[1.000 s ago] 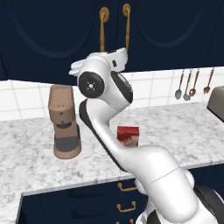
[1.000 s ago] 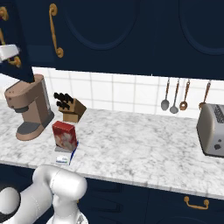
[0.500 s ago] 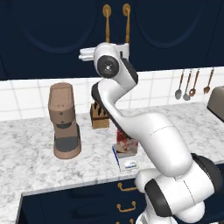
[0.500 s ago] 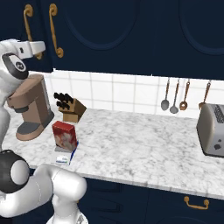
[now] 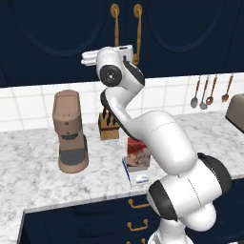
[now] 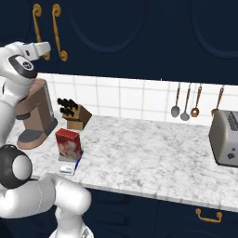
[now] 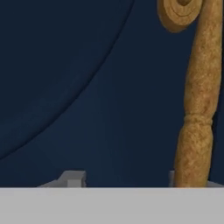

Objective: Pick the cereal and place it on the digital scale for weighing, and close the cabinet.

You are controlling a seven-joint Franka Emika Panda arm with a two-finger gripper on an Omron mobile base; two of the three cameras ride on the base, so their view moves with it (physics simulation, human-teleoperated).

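Note:
The red cereal (image 5: pixel 138 153) box stands upright on the digital scale (image 5: pixel 137 177), near the counter's front edge; from the right they are the cereal (image 6: pixel 69 144) and the scale (image 6: pixel 69 168). My gripper (image 5: pixel 107 53) is raised high against the navy cabinet (image 5: pixel 57 38), just left of its two brass handles (image 5: pixel 116 26). In the hand view the cabinet (image 7: pixel 87 87) door is very close, and a brass handle (image 7: pixel 197 109) runs down beside the right one of my fingertips (image 7: pixel 73 178). The gripper (image 7: pixel 122 180) tips stand apart with nothing between them. Both doors look flush.
A brown coffee machine (image 5: pixel 69 131) and a knife block (image 5: pixel 108 126) stand behind the scale. A toaster (image 6: pixel 225 137) sits at the right end of the counter, with utensils (image 6: pixel 186 100) hanging on the tiled wall. Navy drawers (image 5: pixel 136 214) run below.
The arm has swung its elbow up and over, away from the counter. The hand stayed high at the cabinet front and shifted slightly towards the handles. Cereal and scale are unmoved.

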